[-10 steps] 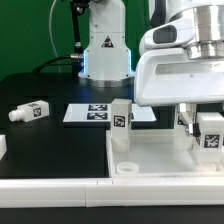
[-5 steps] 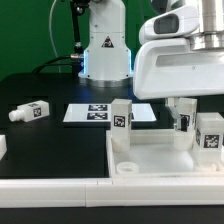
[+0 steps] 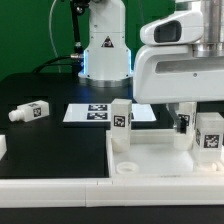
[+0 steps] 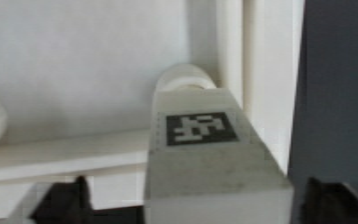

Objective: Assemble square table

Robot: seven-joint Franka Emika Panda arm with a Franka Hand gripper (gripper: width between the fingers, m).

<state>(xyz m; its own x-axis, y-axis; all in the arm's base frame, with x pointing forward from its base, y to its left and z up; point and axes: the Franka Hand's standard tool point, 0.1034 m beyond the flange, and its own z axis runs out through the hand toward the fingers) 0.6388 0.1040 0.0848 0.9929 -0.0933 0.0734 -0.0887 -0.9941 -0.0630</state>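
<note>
Bench point(image 3: 40, 140): black, matte; white rail point(image 3: 50, 190) along near edge; green backdrop behind.
Arm base point(image 3: 105, 50): white, rear centre.
Square table point(image 3: 160, 158): white rimmed slab, flat on bench, exterior view's right.
Marker board point(image 3: 92, 113): flat on bench, behind slab.
Corner leg point(image 3: 121, 122): upright at slab's rear corner.
Right leg point(image 3: 209, 133): upright on slab, tag visible.
Loose leg point(image 3: 30, 111): lying on bench, exterior view's left.
Hand point(image 3: 195, 120): low over right leg, fingers astride; not gripping.

No legible text, only coded tags point(image 4: 199, 128) on legs point(image 3: 121, 137) and marker board point(image 3: 75, 114).
</note>
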